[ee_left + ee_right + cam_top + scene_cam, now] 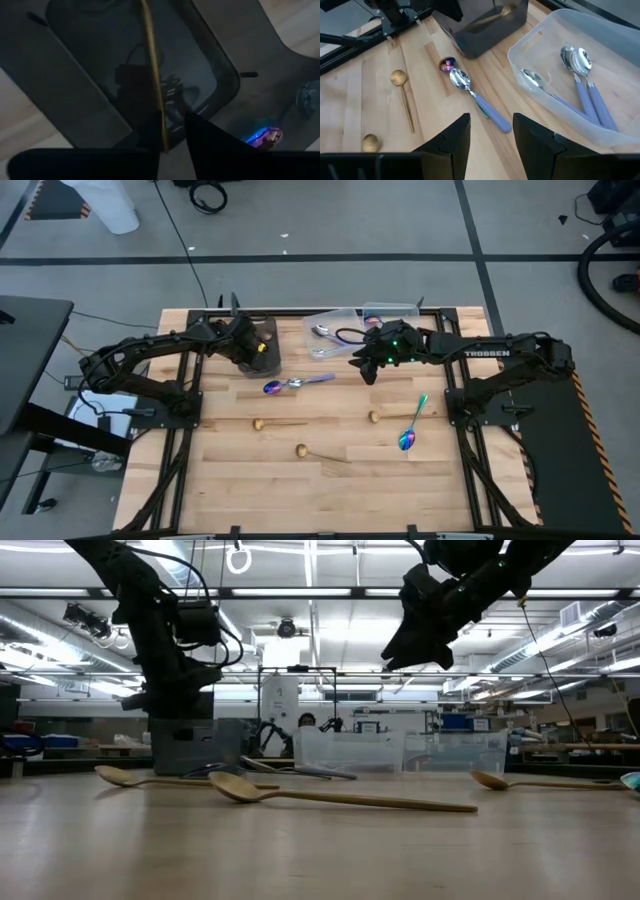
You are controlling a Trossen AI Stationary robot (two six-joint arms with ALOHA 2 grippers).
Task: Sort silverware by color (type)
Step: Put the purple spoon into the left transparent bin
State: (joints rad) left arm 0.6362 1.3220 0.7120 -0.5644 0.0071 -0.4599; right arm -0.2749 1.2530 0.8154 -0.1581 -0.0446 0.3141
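Left end effector [262, 348] over the dark tray [266, 332], fingers opening around the handle of a gold spoon [152, 70] lying in it. Right end effector [362, 366] raised just beside the clear container [335, 320], fingers parted, gripping nothing. Three silver spoons [580, 62] inside that container. On the desk [330, 490], a silver spoon [298, 382] and a rainbow spoon [273, 388] between tray and container; three gold spoons [300, 450] and another rainbow spoon [408, 438] farther from the tray.
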